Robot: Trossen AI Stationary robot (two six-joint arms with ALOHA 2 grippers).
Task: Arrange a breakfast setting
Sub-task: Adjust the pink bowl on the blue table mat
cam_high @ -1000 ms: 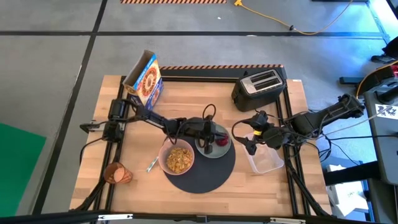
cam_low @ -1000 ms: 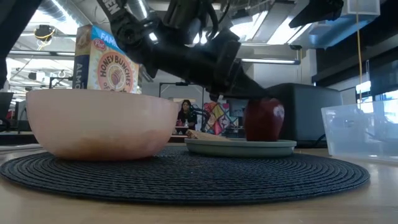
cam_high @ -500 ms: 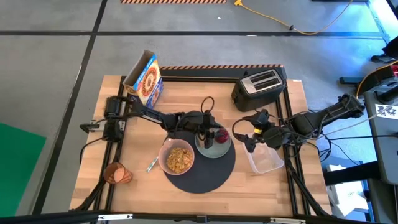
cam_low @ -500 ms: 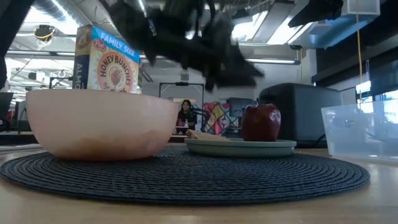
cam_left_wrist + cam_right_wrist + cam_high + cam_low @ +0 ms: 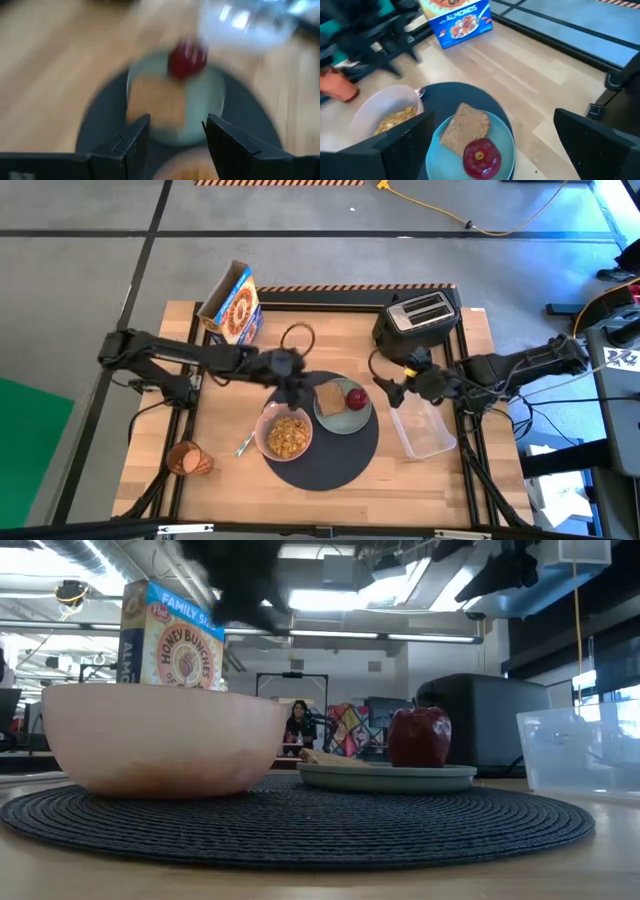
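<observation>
we see the mat (image 5: 322, 448) at the table's centre carrying the bowl (image 5: 286, 435) with cereal and, at the bowl's 2 o'clock, the plate (image 5: 343, 410), which holds the toast (image 5: 329, 399) and the red fruit (image 5: 355, 397) side by side. what is still off the mat decides the next move, in our judgement: the spoon (image 5: 243, 445) lies on bare wood just beside the mat's 9 o'clock edge, its long axis running from 7 to 1 o'clock, and the cup (image 5: 188, 459) lies tipped on its side near the table's 8 o'clock corner, well apart from the mat. our left gripper (image 5: 293, 388) hangs over the mat's 11 o'clock rim, just at the bowl's 12 o'clock; in its wrist view the fingers (image 5: 134, 145) stand parted with nothing between them, looking down on toast and fruit. from there the spoon lies toward 7 o'clock and the cup farther along much the same line. our right gripper (image 5: 383, 392) sits beyond the plate's 3 o'clock side, near the tub (image 5: 425, 429), its fingers spread wide and empty in its wrist view; it is across the whole mat from spoon and cup. so we judge the left arm the nearer for both, and it would need to turn its wrist to cross the spoon's axis.
</observation>
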